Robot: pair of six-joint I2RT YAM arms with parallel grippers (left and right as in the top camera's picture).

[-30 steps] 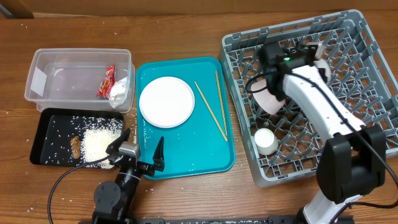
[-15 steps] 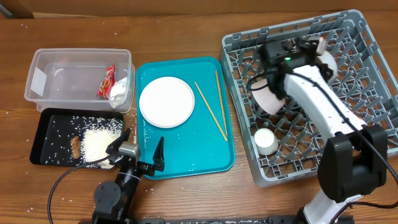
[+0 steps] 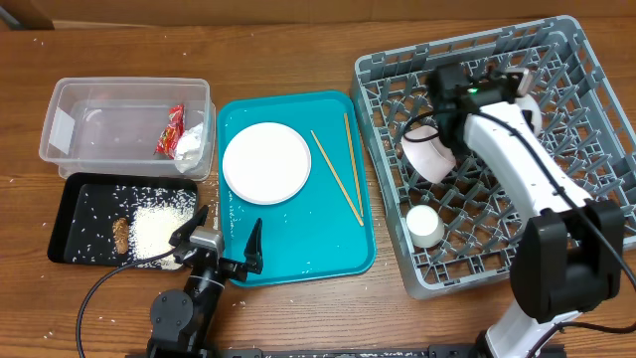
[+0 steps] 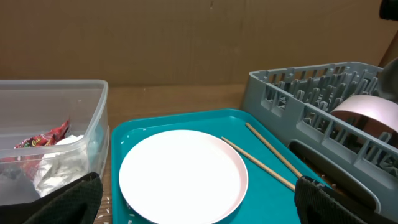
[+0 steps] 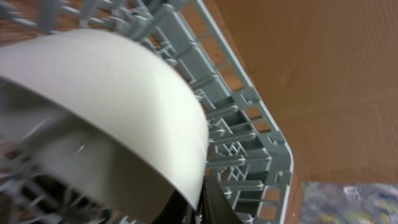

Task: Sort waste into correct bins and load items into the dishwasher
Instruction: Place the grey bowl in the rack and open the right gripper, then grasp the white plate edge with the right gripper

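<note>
My right gripper [image 3: 514, 84] is over the back of the grey dish rack [image 3: 586, 199] and is shut on the rim of a white bowl [image 3: 532, 107]. The wrist view shows that rim pinched between the fingers [image 5: 198, 202]. A second white bowl [image 3: 429, 151] lies on its side in the rack, and a small white cup [image 3: 425, 225] stands near the rack's front left. The white plate [image 3: 266, 162] and two chopsticks [image 3: 338, 179] lie on the teal tray [image 3: 308, 249]. My left gripper [image 3: 225, 249] is open and empty at the tray's front edge.
The clear tub [image 3: 99, 109] at the back left holds the red wrapper [image 3: 171, 127] and the white tissue [image 3: 191, 145]. The black tray [image 3: 75, 214] in front of it holds rice [image 3: 159, 229] and a brown scrap [image 3: 120, 234]. Loose grains lie on the table.
My right gripper has held the white bowl in about the same place. The left arm has not moved.
</note>
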